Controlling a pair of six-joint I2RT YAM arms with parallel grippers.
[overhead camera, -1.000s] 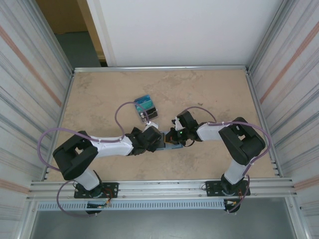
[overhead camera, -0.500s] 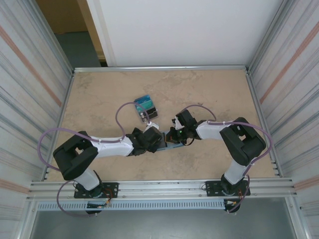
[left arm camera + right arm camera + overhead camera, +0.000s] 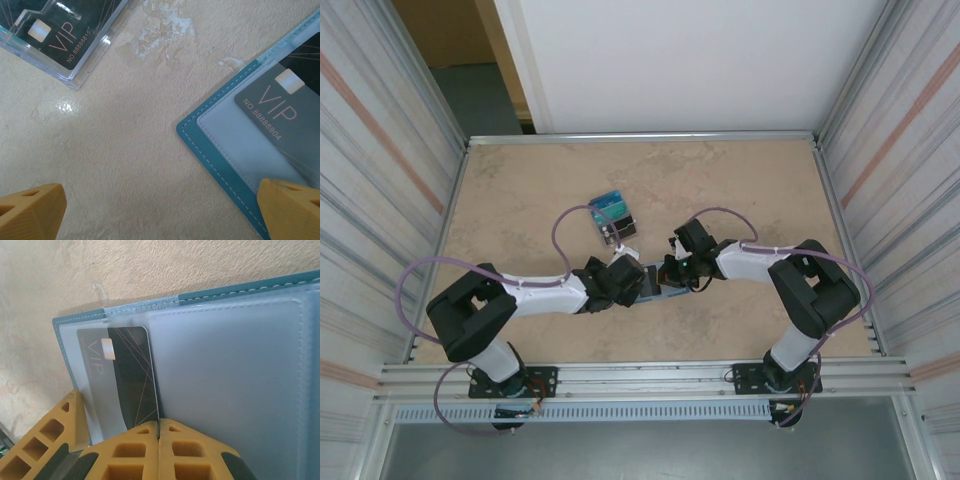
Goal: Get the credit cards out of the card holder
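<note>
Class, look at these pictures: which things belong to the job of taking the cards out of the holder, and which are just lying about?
Belong to the job:
- card holder, lying open
- VIP card in its pocket
- right gripper, shut at that card's edge
- left gripper, open

Lying about:
- clear case, apart from the holder
- second VIP card, inside that case

Top external: we look steeply down from above and behind the arm bases, far enough off that the whole desk fits in frame.

Left wrist: we sit close over the desk, looking down past the left tool, its fingertips at the bottom corners.

Right wrist: closer still, aimed past the right tool.

All three views share the card holder. The left wrist takes in its corner at the right edge.
</note>
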